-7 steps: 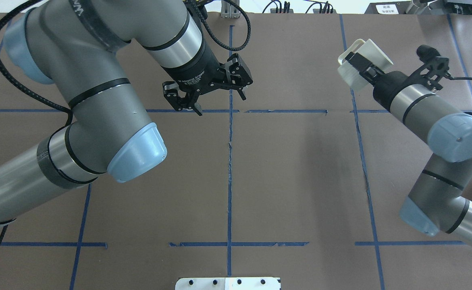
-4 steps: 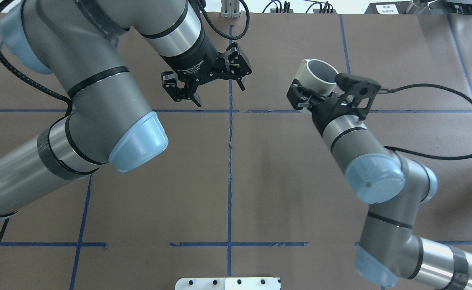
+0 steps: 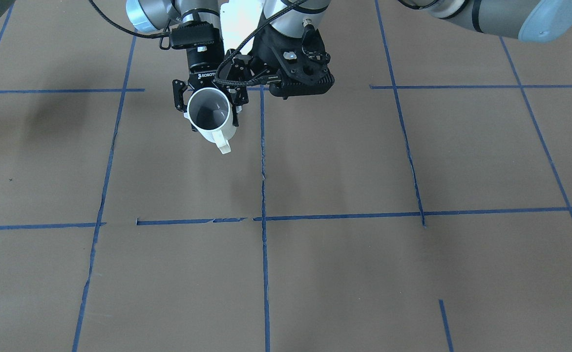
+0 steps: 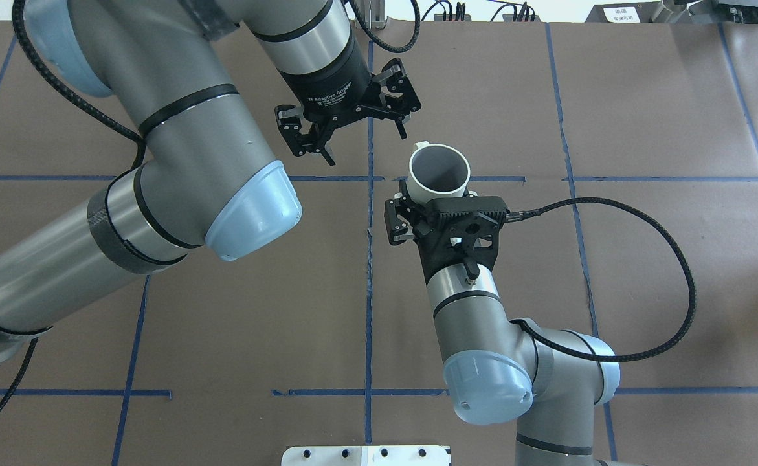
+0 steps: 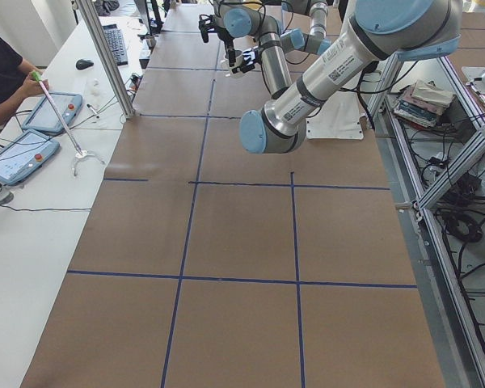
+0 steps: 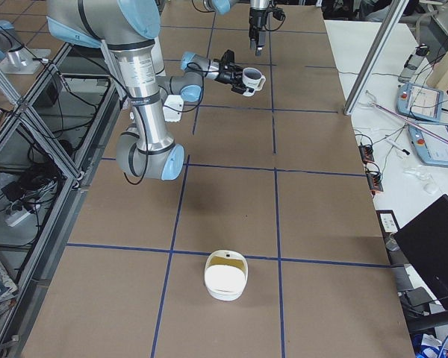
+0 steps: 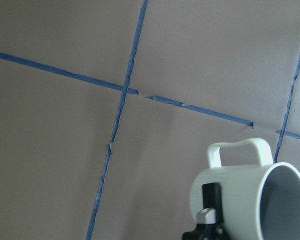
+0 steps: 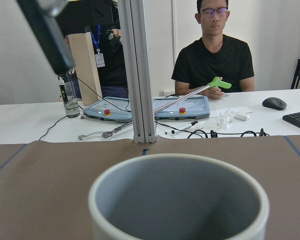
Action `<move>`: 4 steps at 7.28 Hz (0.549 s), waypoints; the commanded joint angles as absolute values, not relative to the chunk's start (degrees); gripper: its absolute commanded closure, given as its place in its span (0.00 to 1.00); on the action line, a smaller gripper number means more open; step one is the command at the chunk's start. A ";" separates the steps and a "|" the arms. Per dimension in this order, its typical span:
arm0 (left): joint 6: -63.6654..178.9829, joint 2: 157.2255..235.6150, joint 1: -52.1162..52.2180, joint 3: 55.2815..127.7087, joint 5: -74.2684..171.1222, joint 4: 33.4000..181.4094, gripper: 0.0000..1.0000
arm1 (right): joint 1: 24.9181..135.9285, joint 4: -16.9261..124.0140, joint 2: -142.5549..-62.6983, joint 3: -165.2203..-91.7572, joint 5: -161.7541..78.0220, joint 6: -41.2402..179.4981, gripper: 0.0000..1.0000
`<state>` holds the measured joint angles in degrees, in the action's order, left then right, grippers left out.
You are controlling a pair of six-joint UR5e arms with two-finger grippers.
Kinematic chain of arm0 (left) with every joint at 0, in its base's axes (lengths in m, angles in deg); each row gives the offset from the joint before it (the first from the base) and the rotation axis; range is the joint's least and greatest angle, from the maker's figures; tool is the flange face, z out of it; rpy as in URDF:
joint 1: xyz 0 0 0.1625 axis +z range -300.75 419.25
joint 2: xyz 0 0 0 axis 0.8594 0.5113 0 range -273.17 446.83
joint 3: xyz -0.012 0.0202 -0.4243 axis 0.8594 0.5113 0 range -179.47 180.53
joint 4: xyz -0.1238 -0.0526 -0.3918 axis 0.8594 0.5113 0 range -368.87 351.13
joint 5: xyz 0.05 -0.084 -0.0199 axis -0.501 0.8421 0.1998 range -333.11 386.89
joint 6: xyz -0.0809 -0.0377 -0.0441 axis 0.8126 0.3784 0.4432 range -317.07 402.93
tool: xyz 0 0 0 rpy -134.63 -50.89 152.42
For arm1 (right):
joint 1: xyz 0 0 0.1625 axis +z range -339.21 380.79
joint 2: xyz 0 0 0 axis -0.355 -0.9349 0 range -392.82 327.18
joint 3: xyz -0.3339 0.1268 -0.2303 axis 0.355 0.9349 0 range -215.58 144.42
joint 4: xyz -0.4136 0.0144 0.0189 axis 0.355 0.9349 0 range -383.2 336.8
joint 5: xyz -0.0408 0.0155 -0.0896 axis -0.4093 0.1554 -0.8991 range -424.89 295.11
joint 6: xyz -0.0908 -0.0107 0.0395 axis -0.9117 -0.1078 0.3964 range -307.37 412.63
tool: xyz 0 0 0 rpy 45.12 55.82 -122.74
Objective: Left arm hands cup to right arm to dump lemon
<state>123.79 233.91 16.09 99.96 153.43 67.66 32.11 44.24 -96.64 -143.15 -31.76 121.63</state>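
**While right fingers [image 3: 177, 98] clamp the cup [image 4: 439, 171], left fingers [image 4: 298, 136] gape**

Branded ROBOTIQ, the right pair holds it mouth-up above the worktop [image 4: 612, 259], grey inside showing. Lettered "Adaptive Gripper", the left pair grips nothing.

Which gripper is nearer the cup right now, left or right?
Right. The right gripper is shut on the cup, gripping its wall; the left gripper hangs open beside it, apart.

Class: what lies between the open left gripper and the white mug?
Nothing. In the overhead view the gap from the black left gripper to the white handled mug shows only brown table covering and blue tape.
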 commanded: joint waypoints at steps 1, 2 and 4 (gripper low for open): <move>123.79 234.31 16.27 99.58 153.46 65.84 0.00 | 30.64 44.56 -96.36 -142.72 -34.82 117.60 0.79; 123.79 234.31 16.44 99.49 153.46 65.22 0.02 | 30.55 44.56 -96.10 -142.63 -35.79 113.92 0.78; 123.88 234.48 18.28 98.79 153.02 65.22 0.12 | 30.55 44.56 -95.14 -142.11 -36.58 110.12 0.74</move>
